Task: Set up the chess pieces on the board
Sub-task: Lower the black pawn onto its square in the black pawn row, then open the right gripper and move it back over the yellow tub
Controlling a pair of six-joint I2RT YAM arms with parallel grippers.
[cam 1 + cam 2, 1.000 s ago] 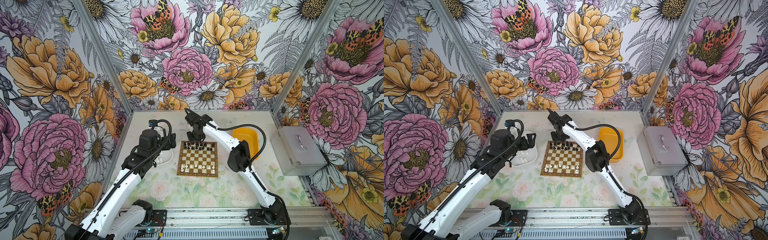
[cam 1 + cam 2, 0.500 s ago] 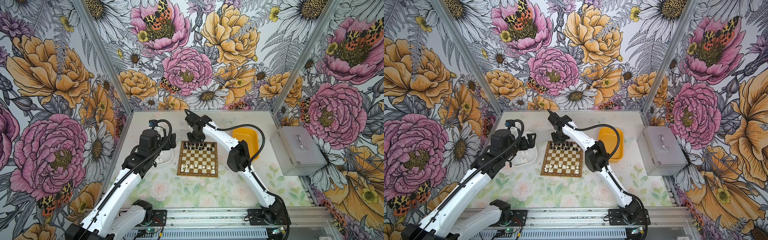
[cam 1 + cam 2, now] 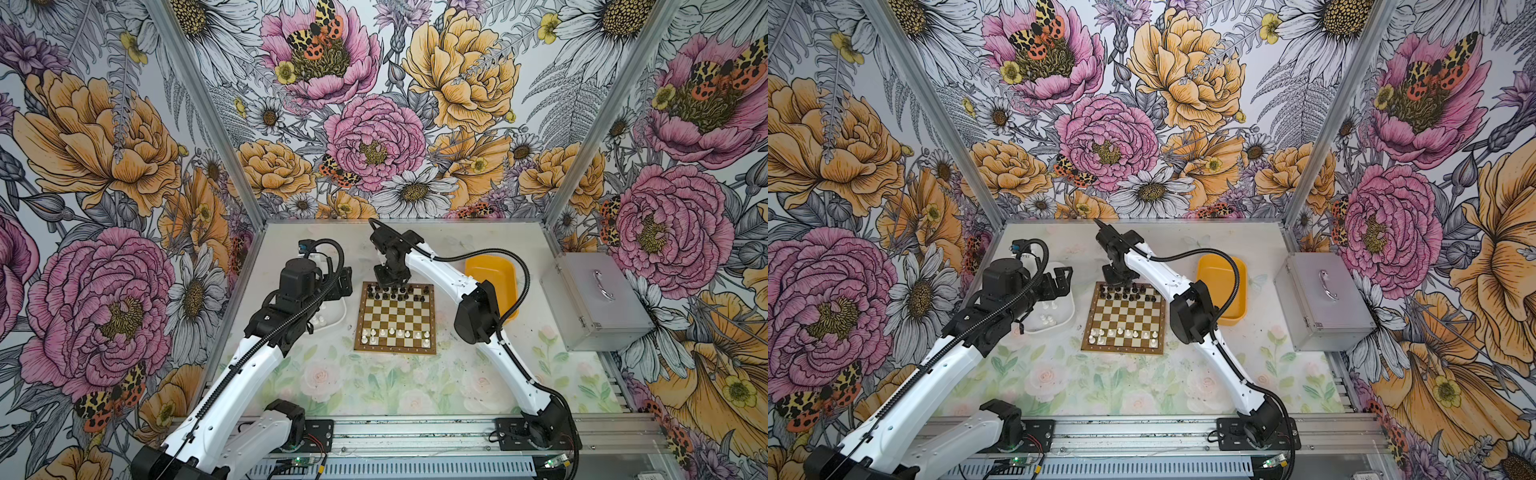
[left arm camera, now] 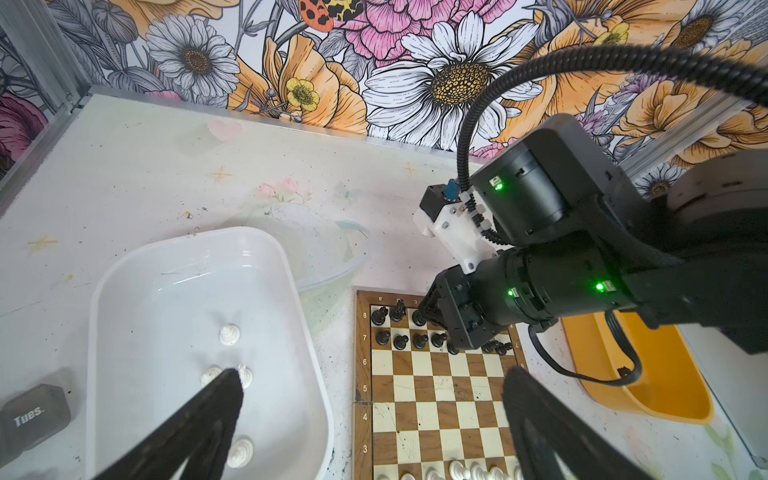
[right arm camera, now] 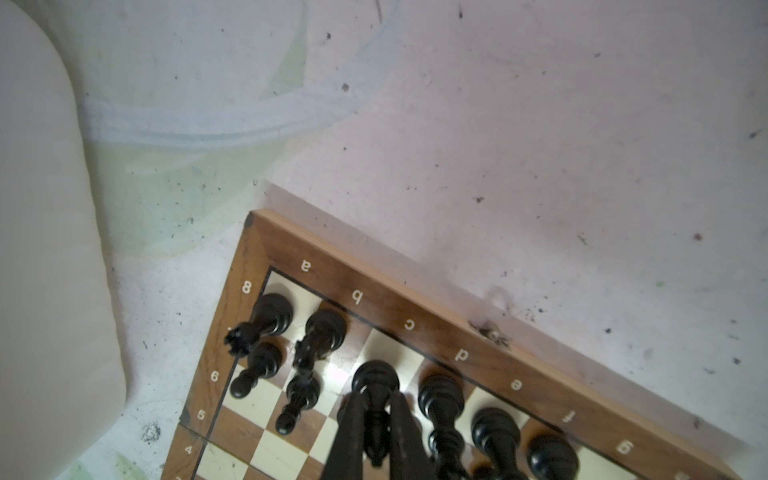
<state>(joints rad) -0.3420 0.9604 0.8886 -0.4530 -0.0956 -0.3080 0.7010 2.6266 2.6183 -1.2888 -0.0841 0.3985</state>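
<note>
Right wrist view: right gripper (image 5: 374, 399) is pinched nearly shut on a black piece (image 5: 375, 380), upright with its base apparently seated on the c square of the board's (image 5: 332, 257) back row. Its long axis runs along the fingers, so release probably calls for a straight lift. Left gripper (image 4: 374, 374) gapes wide and empty above the white tray (image 4: 124, 291) beside the board.

board (image 3: 1125, 316) w/ pieces (image 3: 1119, 331), yellow tray (image 3: 1217, 278) near

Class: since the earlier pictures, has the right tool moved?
No visible move: in a top view the right tool still sits over the board's far edge, shut on a black chess piece.
</note>
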